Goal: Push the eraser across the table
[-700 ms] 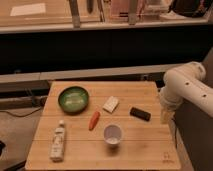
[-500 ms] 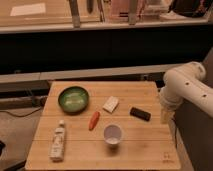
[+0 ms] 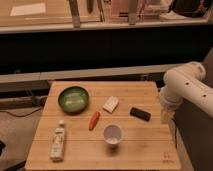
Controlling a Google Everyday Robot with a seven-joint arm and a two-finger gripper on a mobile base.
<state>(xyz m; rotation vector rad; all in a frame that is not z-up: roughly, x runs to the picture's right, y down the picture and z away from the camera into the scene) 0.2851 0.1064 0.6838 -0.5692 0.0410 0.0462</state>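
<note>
The eraser (image 3: 140, 114), a small flat black oblong, lies on the right half of the light wooden table (image 3: 140, 152), a little right of the white block. My gripper (image 3: 165, 116) hangs from the white arm at the table's right edge, pointing down, just right of the eraser and apart from it. It is open and nothing is in it.
A green bowl (image 3: 73, 98) sits at the back left. A white block (image 3: 111, 104), an orange carrot (image 3: 94, 120) and a white cup (image 3: 113, 134) stand near the middle. A bottle (image 3: 58, 141) lies at the front left. A dark shelf runs behind the table.
</note>
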